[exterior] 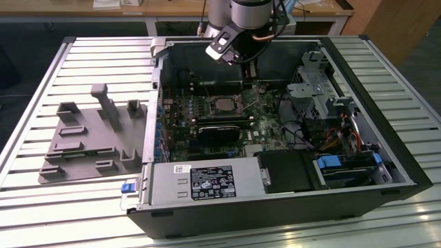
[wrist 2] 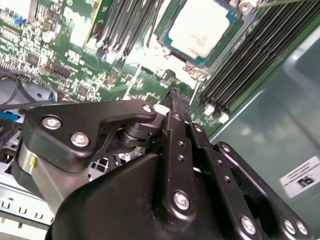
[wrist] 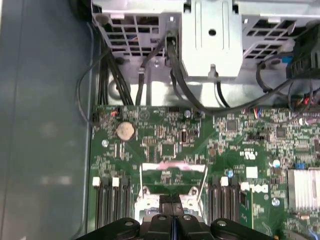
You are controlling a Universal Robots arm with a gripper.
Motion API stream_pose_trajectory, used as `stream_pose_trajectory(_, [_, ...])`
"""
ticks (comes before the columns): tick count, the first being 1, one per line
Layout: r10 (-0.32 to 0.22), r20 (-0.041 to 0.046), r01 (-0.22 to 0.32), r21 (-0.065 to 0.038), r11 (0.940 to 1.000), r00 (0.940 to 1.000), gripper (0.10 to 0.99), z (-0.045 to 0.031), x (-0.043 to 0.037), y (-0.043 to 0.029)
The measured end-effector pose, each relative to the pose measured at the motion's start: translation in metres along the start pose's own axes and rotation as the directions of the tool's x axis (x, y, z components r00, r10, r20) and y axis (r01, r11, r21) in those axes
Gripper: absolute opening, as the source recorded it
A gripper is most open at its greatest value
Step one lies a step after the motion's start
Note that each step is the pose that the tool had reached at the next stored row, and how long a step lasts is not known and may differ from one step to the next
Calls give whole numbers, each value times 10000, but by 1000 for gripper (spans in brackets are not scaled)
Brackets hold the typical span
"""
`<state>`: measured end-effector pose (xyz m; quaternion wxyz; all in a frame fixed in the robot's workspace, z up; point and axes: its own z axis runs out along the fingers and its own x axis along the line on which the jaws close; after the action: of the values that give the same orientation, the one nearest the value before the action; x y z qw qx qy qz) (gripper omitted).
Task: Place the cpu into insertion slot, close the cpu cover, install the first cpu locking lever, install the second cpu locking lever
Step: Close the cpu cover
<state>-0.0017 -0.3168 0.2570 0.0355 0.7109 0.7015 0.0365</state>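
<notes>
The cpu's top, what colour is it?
The cpu is pale silver-grey, seen best in the second wrist view.

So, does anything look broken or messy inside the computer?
Nothing stands out. The cpu lies flat and square in the insertion slot. No spill or loose piece shows on the green board. The gripper hangs shut just above it.

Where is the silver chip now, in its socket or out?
In. In the second wrist view the chip lies flat inside the socket, its silver top showing.
</notes>
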Motion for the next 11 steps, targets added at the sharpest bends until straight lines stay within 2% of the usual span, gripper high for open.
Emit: stream_pose_trajectory(11, [5, 21, -5, 17, 10000, 10000, 106, 37, 5, 335])
